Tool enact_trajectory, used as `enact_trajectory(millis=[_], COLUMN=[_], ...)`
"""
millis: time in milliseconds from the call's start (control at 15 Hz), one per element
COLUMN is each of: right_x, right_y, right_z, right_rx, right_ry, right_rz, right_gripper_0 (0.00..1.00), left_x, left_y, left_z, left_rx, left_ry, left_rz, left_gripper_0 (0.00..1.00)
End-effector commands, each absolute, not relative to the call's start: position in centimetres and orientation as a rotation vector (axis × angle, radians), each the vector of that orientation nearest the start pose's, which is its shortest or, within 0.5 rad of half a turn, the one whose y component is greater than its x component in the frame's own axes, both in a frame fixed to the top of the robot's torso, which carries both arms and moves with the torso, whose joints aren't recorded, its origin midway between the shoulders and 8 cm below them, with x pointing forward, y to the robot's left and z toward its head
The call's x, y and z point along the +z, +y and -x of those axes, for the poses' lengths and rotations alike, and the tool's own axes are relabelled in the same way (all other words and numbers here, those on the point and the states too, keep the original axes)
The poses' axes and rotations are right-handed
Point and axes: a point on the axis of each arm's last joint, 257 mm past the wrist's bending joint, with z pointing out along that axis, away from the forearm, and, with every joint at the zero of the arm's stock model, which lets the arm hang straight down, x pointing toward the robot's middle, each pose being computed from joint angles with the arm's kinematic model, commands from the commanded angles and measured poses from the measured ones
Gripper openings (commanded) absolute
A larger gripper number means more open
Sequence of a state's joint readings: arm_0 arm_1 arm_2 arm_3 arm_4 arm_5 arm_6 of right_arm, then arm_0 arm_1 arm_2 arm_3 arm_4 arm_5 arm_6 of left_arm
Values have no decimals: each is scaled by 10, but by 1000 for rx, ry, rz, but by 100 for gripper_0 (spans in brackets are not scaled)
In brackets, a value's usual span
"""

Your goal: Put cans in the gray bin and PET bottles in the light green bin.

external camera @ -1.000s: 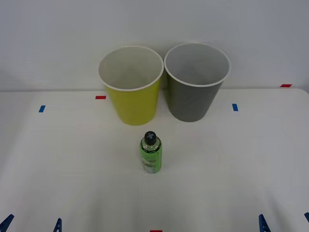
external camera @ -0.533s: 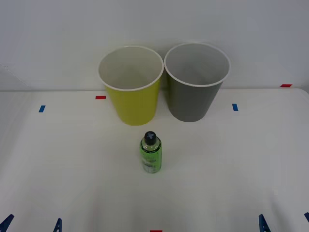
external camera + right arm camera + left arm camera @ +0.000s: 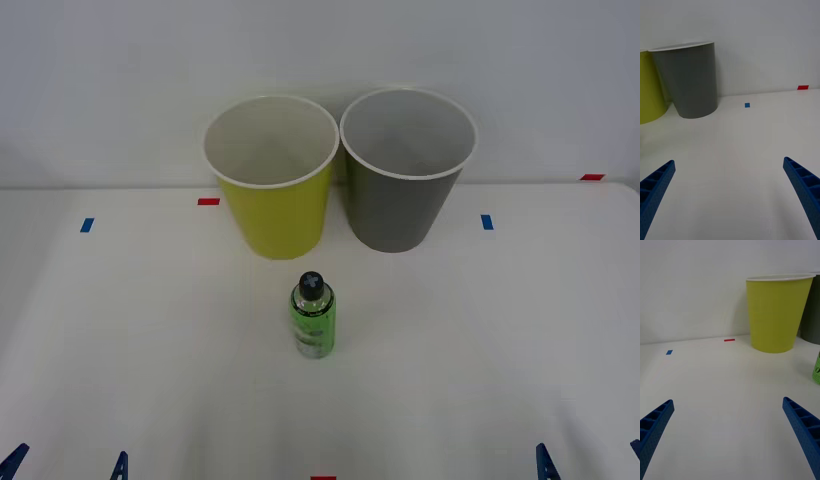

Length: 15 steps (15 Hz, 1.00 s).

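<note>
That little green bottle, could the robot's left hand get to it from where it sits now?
Probably yes. The bottle stands upright and alone on the table, in front of both bins. The left hand is open and low, with only bare tabletop between them.

The light green bin (image 3: 275, 215) and the gray bin (image 3: 400, 205) look like smooth matt plastic with white rims. The bottle (image 3: 313, 318) looks like clear plastic with a glossy green label and a shiny black cap. The counter (image 3: 150, 350) is plain, matt white. The fingers (image 3: 805, 431) of the left claw (image 3: 728, 435) are blue, ribbed plastic.
</note>
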State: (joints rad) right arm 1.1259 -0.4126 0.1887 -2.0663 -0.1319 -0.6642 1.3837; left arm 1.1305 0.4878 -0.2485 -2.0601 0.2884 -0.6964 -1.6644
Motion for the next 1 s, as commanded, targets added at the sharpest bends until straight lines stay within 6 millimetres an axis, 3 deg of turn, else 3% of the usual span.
enact_trajectory(millis=[67, 467, 533, 1000], right_x=[-233, -233, -233, -233], right_y=[-278, -278, -278, -278], right_z=[-205, -205, -205, -205], right_rx=[115, 115, 115, 115], right_ry=[1570, 1570, 1570, 1570], right_rz=[-24, -24, -24, -24], right_gripper_0=[100, 100, 100, 100], left_x=[-237, -237, -252, -246], left_y=[280, 280, 276, 263], left_z=[-197, -197, -195, -209], left_rx=[4, 4, -7, -49], left_ry=[1579, 1579, 1612, 1530], left_rz=[-73, -73, -79, -311], left_gripper_0=[100, 100, 100, 100])
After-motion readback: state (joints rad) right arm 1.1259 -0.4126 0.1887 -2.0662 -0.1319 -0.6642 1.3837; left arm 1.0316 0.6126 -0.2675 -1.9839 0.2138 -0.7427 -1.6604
